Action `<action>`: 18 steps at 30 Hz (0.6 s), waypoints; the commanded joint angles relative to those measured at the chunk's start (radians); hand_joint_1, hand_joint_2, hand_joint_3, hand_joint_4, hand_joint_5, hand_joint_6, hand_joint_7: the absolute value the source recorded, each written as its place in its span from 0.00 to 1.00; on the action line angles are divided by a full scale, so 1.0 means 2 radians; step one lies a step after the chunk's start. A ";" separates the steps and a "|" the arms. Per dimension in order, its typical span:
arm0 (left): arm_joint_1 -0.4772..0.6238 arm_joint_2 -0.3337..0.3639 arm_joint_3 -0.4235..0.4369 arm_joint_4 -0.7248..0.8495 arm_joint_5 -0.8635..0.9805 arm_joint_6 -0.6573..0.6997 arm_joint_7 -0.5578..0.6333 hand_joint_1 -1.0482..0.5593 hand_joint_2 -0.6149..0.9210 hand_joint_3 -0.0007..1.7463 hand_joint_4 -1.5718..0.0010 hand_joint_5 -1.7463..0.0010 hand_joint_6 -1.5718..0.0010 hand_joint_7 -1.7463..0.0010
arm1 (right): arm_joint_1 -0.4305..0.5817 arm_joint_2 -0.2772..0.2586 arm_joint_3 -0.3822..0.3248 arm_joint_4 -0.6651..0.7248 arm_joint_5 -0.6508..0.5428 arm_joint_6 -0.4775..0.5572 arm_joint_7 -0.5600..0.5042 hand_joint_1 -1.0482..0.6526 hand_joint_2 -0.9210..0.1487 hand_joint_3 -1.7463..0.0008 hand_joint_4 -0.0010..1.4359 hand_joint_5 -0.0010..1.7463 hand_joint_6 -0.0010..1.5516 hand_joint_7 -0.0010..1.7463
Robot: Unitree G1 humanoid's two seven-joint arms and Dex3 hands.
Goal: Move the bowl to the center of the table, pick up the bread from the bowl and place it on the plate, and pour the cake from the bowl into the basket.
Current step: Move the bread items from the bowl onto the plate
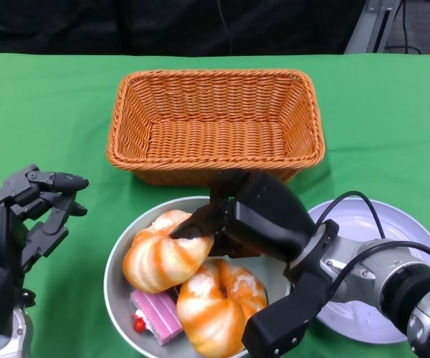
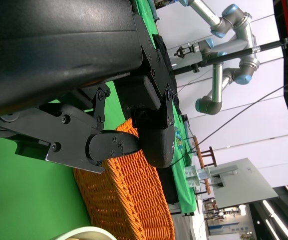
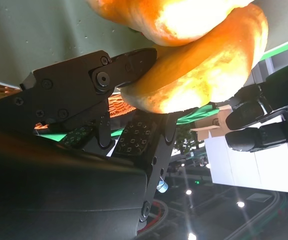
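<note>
We counted two robot hands, one bowl, two breads, one cake, one basket and one plate on the green desk (image 1: 43, 119).

Left robot hand (image 1: 28, 212): one, black, at the left of the desk beside the bowl, fingers closed and holding nothing. In the left wrist view its fingers (image 2: 153, 125) hung above the green cloth with the basket behind them.

Bowl (image 1: 118, 253): one, pale grey-green, round, near the front edge at about the middle of the desk, just in front of the basket and beside the plate.

Breads: two, both in the bowl. The left bread (image 1: 162, 257) was a twisted roll, orange-brown with white dusting, lying toward the bowl's rear left. The second bread (image 1: 215, 298) was of the same kind and lay at the front, touching the first.

Cake (image 1: 155, 313): one, a pink slab with a white layer and a small red piece at its end, at the bowl's front left, partly under the breads.

Basket (image 1: 215, 123): one, orange wicker, rectangular, behind the bowl, nothing in it.

Right robot hand (image 1: 226, 224): one, black, reaching over the bowl, its fingertips pressed on the left bread. In the right wrist view a finger (image 3: 124, 70) lay against the roll's side; we could not tell whether the roll was clamped.

Plate (image 1: 393, 231): one, pale lavender, round, at the right, partly covered by the right forearm.
</note>
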 commanded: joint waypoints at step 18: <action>0.006 0.013 -0.004 0.009 0.012 -0.006 0.004 0.58 1.00 0.20 0.51 0.21 0.38 0.57 | -0.019 -0.001 0.008 0.006 -0.021 0.051 -0.079 0.48 0.10 1.00 0.60 0.73 0.75 0.13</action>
